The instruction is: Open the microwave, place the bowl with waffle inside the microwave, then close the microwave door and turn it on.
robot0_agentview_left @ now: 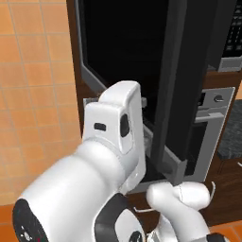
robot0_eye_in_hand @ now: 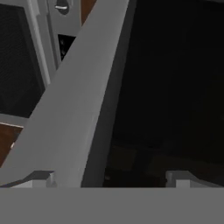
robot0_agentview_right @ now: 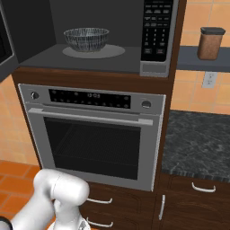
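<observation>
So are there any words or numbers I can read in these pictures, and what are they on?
None can be read for sure.
Microwave button panel: small pale labels, too blurred to read.
Oven display strip: faint pale digits and marks, too small to read.
Brown jar on the shelf: no label visible.

The microwave door is glossy black glass in a matt silver-grey frame. Below the microwave, the oven looks like brushed steel with dark glass. The bowl inside the microwave has a rough, speckled look. The cabinets beside the oven are dark polished wood.
</observation>
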